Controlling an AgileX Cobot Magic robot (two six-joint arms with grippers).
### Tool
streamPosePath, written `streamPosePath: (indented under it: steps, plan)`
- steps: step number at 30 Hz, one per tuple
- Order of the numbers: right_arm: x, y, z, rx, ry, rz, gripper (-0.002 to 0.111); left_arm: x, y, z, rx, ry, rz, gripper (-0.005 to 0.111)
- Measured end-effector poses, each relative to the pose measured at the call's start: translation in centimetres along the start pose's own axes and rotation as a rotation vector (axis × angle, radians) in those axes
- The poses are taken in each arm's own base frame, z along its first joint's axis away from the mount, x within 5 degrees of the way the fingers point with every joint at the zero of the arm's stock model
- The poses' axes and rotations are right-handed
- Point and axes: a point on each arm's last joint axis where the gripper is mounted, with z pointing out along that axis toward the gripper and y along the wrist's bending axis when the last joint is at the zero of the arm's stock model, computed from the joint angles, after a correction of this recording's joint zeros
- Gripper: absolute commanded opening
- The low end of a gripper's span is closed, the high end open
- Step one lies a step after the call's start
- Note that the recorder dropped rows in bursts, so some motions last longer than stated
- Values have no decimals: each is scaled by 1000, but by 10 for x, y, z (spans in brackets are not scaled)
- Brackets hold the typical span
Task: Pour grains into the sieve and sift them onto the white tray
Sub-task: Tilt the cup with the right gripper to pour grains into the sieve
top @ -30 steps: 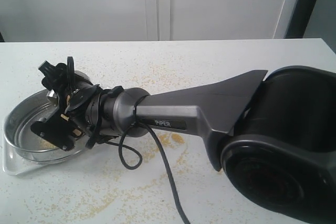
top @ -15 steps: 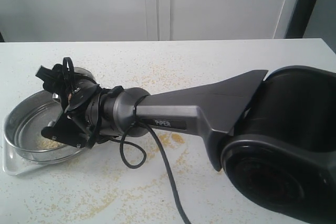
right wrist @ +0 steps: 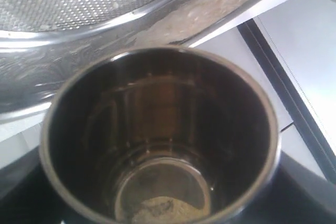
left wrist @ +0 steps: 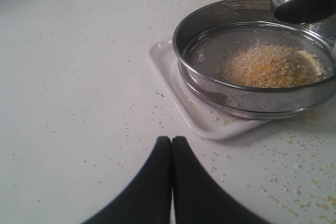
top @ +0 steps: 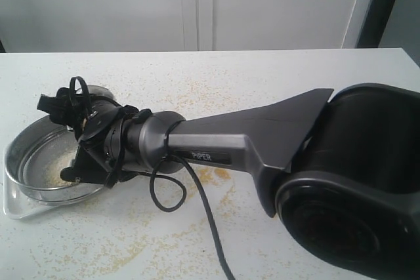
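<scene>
Your left pincer [left wrist: 171, 141] is clenched and empty over the table [left wrist: 79, 77]. The sieve [left wrist: 239, 99] stands on the white tray [left wrist: 170, 80], and the grains [left wrist: 268, 66] lie on its mesh. Your right pincer [top: 69, 139] is grasping the cup [right wrist: 157, 114], tipped beside the sieve's rim.

A: Surroundings?
B: White table [top: 295, 70], matte, evenly lit. Behind it a pale wall [top: 98, 4] with vertical seams [top: 197, 4], possibly cupboard doors.
A: Right side?
B: Dark upright post [top: 379, 4], with a lighter grey strip beyond it.
</scene>
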Motion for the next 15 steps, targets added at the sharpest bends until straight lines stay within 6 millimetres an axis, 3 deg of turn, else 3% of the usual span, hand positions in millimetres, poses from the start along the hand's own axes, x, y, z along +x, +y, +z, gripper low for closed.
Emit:
streamPosePath:
  steps: [6,15]
  plan:
    - [1,-10,-2,32,-4,-9,0,0,0,0,0,0,0,1]
    - [6,-10,-2,13,38,-6,0,0,0,0,0,0,0,1]
